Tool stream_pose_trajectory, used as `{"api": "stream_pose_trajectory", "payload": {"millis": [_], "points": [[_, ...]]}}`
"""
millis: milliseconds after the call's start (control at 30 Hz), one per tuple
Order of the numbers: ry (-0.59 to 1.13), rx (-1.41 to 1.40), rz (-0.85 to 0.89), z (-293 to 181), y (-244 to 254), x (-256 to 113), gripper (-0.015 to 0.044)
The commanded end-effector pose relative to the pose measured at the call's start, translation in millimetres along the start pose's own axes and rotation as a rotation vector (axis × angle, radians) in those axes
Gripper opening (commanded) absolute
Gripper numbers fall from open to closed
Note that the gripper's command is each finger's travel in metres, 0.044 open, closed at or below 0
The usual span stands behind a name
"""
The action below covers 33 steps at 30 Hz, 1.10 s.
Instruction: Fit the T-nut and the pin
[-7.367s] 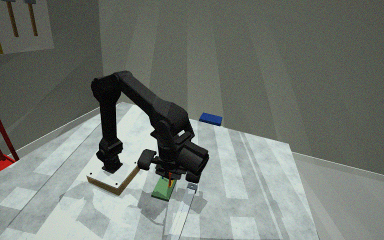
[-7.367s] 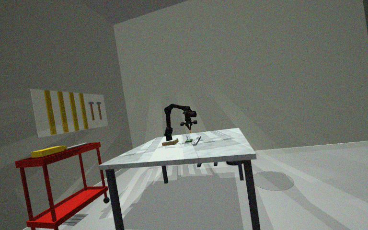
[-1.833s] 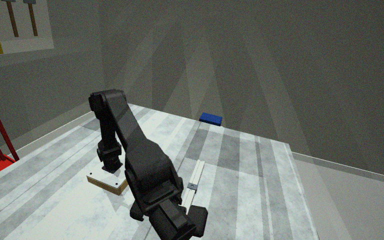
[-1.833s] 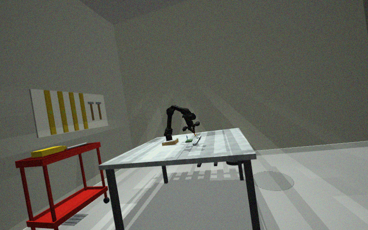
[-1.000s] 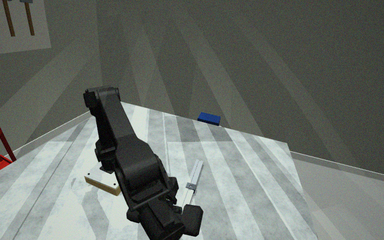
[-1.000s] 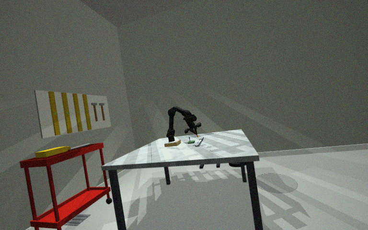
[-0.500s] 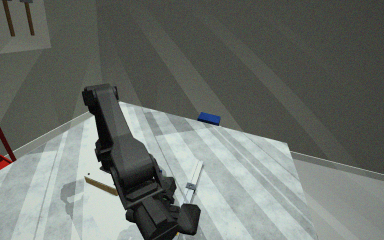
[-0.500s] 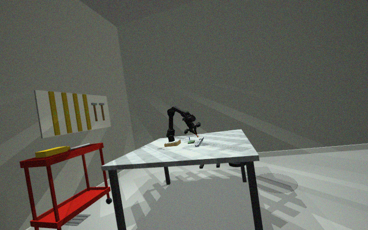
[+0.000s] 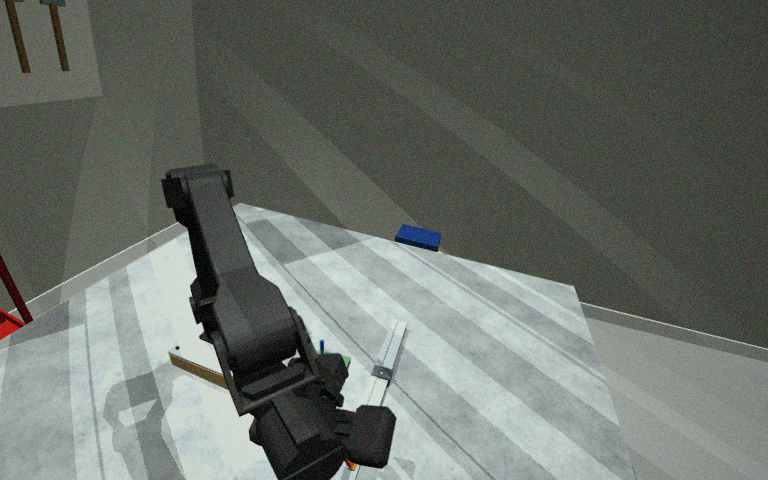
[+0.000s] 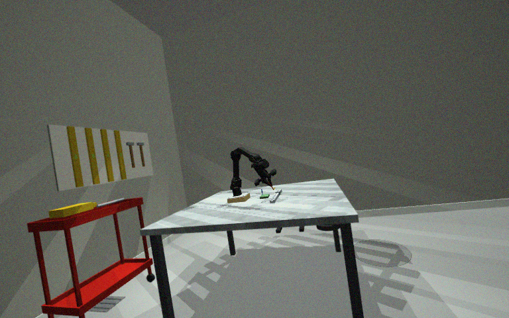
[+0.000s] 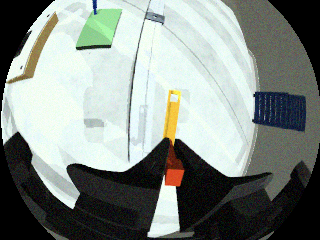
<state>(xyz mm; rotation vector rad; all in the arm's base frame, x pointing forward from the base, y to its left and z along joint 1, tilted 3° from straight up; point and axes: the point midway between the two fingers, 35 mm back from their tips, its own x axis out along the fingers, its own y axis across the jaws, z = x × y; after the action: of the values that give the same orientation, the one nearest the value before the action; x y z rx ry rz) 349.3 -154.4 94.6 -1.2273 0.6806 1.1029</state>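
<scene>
Black gripper holding the brass T-nut by its orange handle, beside the aluminum rail in the wrist view.

Nearest the wrist camera, the gripper [image 9: 346, 456] [image 10: 272, 183] [image 11: 171, 143] is clenching the orange handle [image 11: 174, 176] between its fingertips. The brass T-nut [image 9: 352, 467] [image 10: 274, 188] [image 11: 171, 116], a long yellow piece with an opening near its end, is extending beyond them. The wrist view is showing its length; the top view is revealing only a scrap below the gripper, and the exterior view a tiny glint above the table [image 9: 481, 350] [image 10: 300, 211] [image 11: 107, 72]. Whether it is touching the aluminum rail [image 9: 395, 342] [image 10: 276, 196] [image 11: 139, 90] is impossible to tell.

Farther along, the dark bracket [image 9: 381, 371] [image 11: 154, 18] is sitting across the rail; its hole is showing from above. The blue pin [image 9: 321, 345] [image 10: 262, 191] [image 11: 95, 6] is standing upright at the green tray [image 9: 346, 360] [image 10: 264, 196] [image 11: 100, 30], which the arm [image 9: 226, 243] [image 10: 236, 168] is partly covering in the top view.

Beyond the table's edge, a blue box [image 9: 417, 237] [image 11: 280, 111] is appearing in the top and wrist views. The exterior view is adding a full red cart [image 10: 103, 207], bearing a yellow object [image 10: 72, 209], and a wall panel [image 10: 136, 154] where two hammers [image 10: 131, 155] are hanging.
</scene>
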Motion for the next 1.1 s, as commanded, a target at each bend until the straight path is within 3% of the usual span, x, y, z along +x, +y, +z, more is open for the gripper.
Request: {"api": "stream_pose_trajectory", "payload": {"millis": [0, 1067], "points": [[-0.002, -0.011, -0.02, 1.9, 0.8, -1.7, -0.015], [0.001, -0.045, -0.118, 2.8, 8.5, -2.6, -0.015]]}}
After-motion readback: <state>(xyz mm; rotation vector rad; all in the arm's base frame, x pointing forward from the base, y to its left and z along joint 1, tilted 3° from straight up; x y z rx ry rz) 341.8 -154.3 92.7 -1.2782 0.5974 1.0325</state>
